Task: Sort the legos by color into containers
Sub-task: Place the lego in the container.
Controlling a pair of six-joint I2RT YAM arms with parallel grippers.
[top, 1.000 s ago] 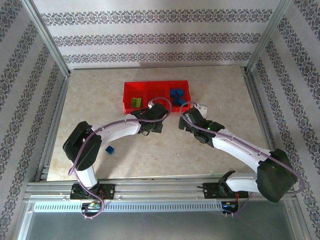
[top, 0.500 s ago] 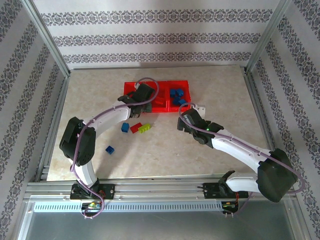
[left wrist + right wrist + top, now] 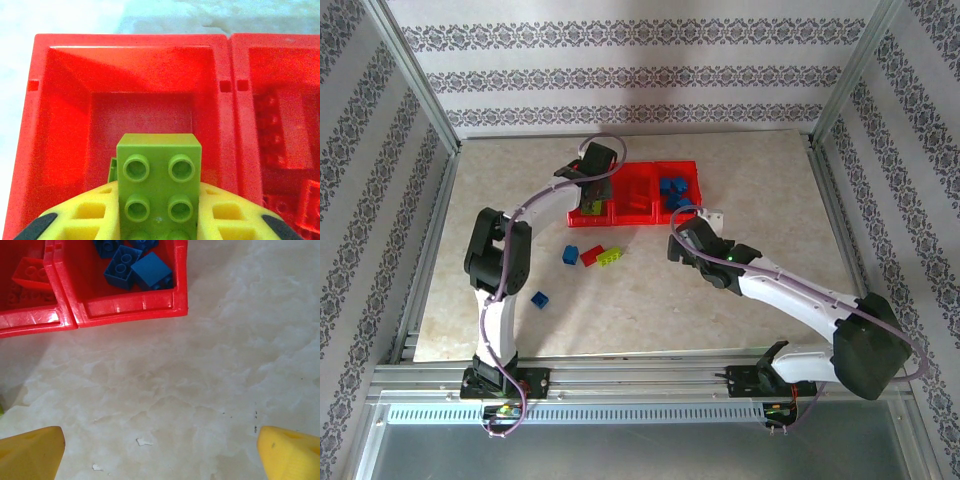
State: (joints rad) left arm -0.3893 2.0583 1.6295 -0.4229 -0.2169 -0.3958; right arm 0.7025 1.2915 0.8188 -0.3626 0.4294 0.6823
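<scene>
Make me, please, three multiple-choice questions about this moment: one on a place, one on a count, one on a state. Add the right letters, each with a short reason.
1. Where is the lime brick that the left gripper holds?
A. over the left bin
B. over the middle bin
C. over the right bin

2. How many loose bricks lie on the table outside the tray?
A. two
B. four
C. seven

3. What is the state of the right gripper?
A. open, holding nothing
B. shut on a blue brick
C. shut on a red brick

Answers:
1 A: the left wrist view shows that bin's floor behind the brick, with table past its left wall.
2 B: the top view shows two blue, one red and one lime.
3 A: its fingers stand far apart with bare table between them.
</scene>
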